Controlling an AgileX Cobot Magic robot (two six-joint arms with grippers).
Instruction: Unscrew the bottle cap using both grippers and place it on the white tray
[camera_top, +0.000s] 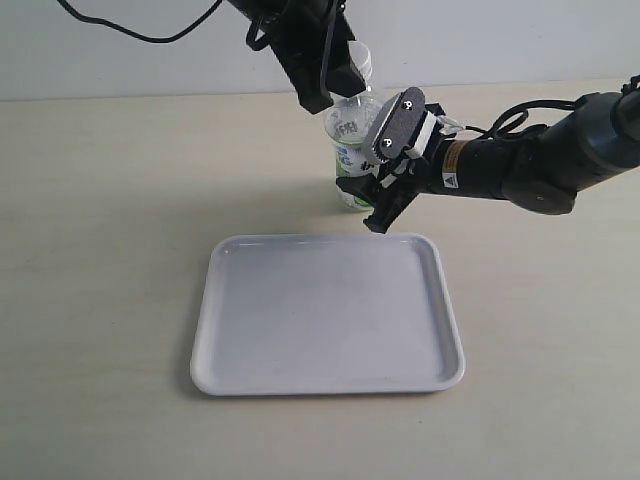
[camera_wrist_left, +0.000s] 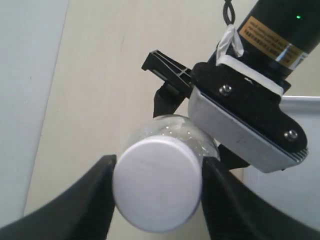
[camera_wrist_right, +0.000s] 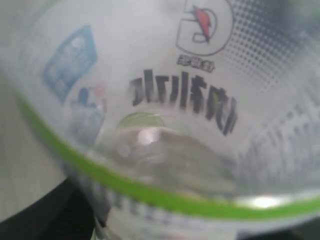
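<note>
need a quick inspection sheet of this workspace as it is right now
surface: beige table, plain
job's things: bottle cap on the bottle, which stands behind the white tray; nothing on the tray
clutter: nothing seen
grippers: left gripper closing on the cap from above; right gripper clamps the bottle's body
cables: black cable loops at top left; more run along the right arm
surroundings: pale wall behind

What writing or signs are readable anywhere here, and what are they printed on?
Nothing reads clearly.
Large dark characters on the bottle label: blurred, unreadable.
Round logo with a red mark on the same label: no legible text.
Small print on that label: too blurred.
Lines on the orange sticker on the right arm: too small to read.
On the cap: no text.
</note>
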